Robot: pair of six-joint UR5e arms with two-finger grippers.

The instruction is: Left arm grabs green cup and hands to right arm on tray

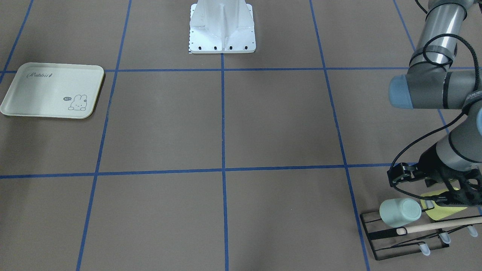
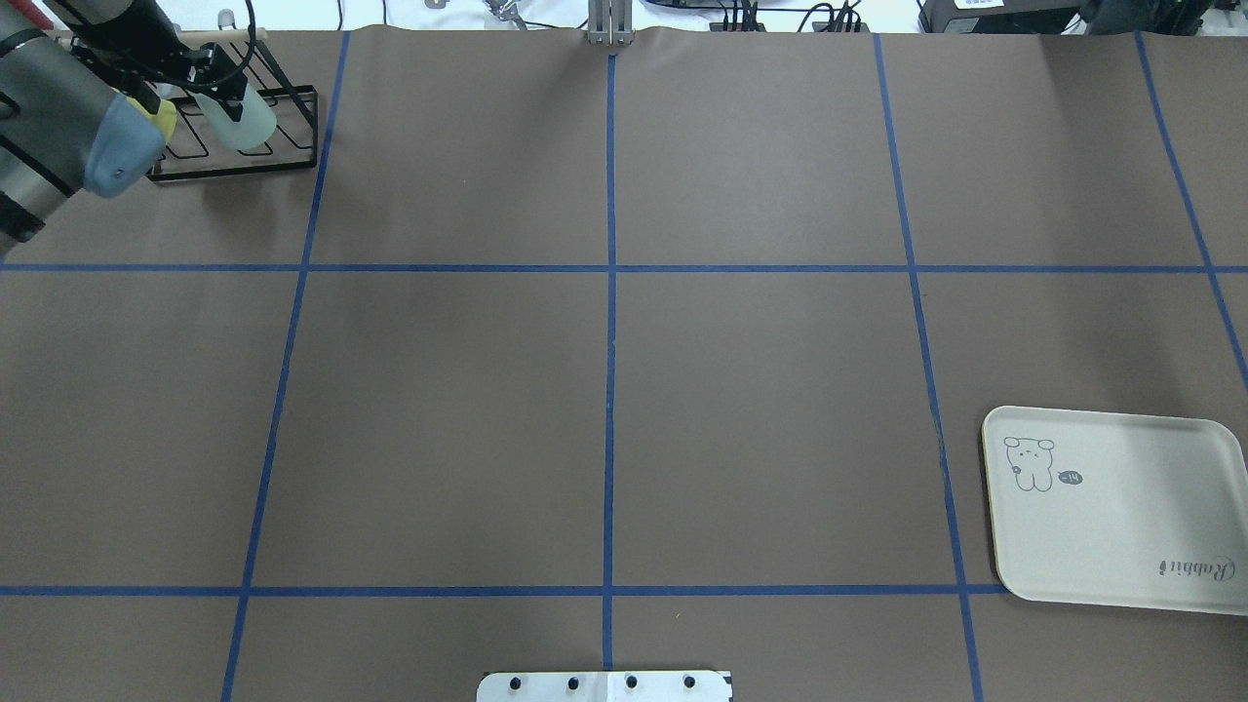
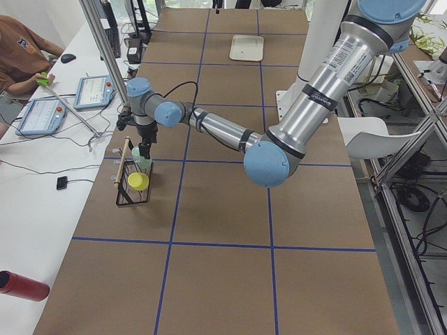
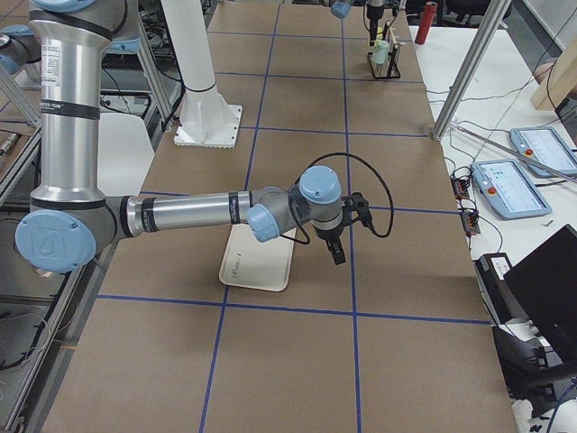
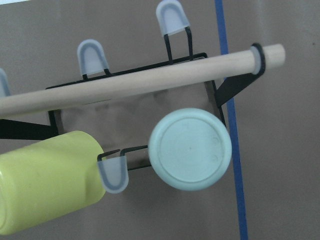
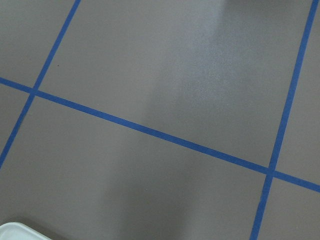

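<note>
The pale green cup [image 1: 400, 212] stands upside down on a black wire rack [image 1: 380, 236] at the table's corner. In the left wrist view its round base [image 5: 190, 149] faces the camera. My left gripper [image 1: 438, 192] hangs just above the rack, close over the cup, also in the overhead view [image 2: 210, 83]. Its fingers are open. The cream tray [image 1: 45, 92] lies bare at the opposite end. My right gripper [image 4: 337, 254] shows only in the exterior right view, hovering beside the tray [image 4: 261, 262]. I cannot tell its state.
A yellow-green cup [image 5: 45, 185] lies on the same rack beside the green one. A wooden dowel [image 5: 140, 82] runs across the rack's top. The white robot base plate [image 1: 222, 30] stands at the table's middle edge. Blue tape lines grid the brown table.
</note>
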